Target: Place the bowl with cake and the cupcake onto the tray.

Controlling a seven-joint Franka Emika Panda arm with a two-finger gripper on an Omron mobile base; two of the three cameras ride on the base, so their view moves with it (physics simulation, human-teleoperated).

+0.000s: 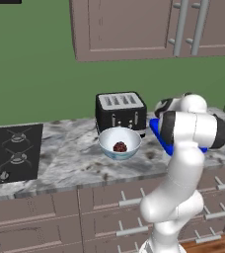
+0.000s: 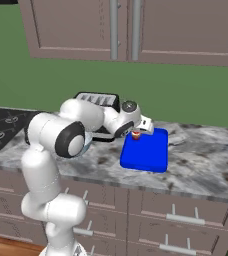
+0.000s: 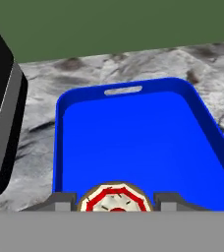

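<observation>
Carrying the cupcake (image 3: 115, 200) over the tray (image 3: 133, 142): fingers (image 3: 62, 201) sit partly closed either side of it, red wrapper and pale frosting wedged between the tips in the hand view. From the right base view the gripper (image 2: 137, 133) hangs at the tray's back-left corner, cupcake (image 2: 135, 134) just under it, near the black toaster (image 2: 100, 102). Whether it's touching the tray floor yet, can't tell.

Bowl with cake (image 1: 119, 143) sits on the bench (image 1: 70, 158) in front of the toaster, left of the tray, not on it.

To do this step well, imo:
- Move a bit further in from the rim before lowering, so the cupcake lands on flat blue and not on the raised edge.
- Leave most of the tray free; the bowl is far wider and needs the room.
- Lower straight down, keep it upright, let go only once the base sits flat.
- Open fingers gently, lift straight up so the wrapper isn't dragged or tipped.
- Watch the toaster on the way back to the bowl.
</observation>
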